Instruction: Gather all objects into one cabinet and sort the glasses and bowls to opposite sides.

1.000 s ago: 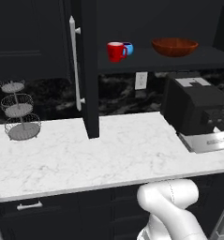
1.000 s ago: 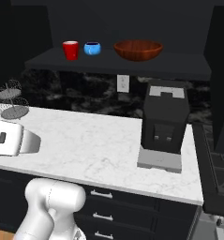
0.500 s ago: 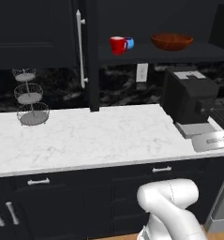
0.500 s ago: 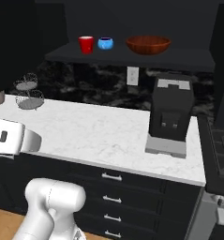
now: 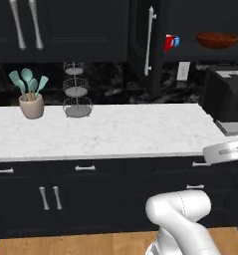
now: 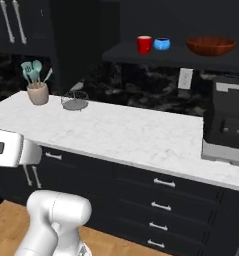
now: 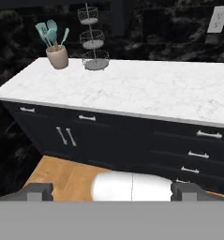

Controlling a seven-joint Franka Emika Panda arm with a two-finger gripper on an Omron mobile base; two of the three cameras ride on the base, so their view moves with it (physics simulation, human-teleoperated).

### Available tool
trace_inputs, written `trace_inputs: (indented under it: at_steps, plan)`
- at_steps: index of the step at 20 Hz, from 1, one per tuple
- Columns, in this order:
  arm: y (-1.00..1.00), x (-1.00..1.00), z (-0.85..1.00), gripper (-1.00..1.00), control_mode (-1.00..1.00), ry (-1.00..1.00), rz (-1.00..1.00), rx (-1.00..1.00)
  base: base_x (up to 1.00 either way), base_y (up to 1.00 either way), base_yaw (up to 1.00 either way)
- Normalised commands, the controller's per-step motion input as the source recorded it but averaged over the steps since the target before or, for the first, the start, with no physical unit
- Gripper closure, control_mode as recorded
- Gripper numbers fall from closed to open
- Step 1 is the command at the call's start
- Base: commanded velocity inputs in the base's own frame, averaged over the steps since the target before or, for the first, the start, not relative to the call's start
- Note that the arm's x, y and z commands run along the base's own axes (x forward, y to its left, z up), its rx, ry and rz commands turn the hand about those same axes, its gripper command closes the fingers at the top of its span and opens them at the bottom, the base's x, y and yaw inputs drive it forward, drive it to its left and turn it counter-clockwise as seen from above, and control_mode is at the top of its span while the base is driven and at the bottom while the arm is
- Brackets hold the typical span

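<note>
Up on the open cabinet shelf stand a red mug, a blue vessel right beside it, and a brown bowl well apart to the right. Its black door with the long bar handle is swung open. Down on the white counter sit a pot of spoons and a wire stand. Low in the hand view, the gripper has its fingertips far apart, with nothing between them.
</note>
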Motion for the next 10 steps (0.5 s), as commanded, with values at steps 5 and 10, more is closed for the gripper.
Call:
trace_inputs:
  at_steps: [5,10]
  plan:
    - [0.0,0.0,0.0,-1.0,1.0,0.0,0.0,0.0,-0.08,0.71,0.34]
    - [0.0,0.0,0.0,-1.0,1.0,0.0,0.0,0.0,0.0,0.55,0.39]
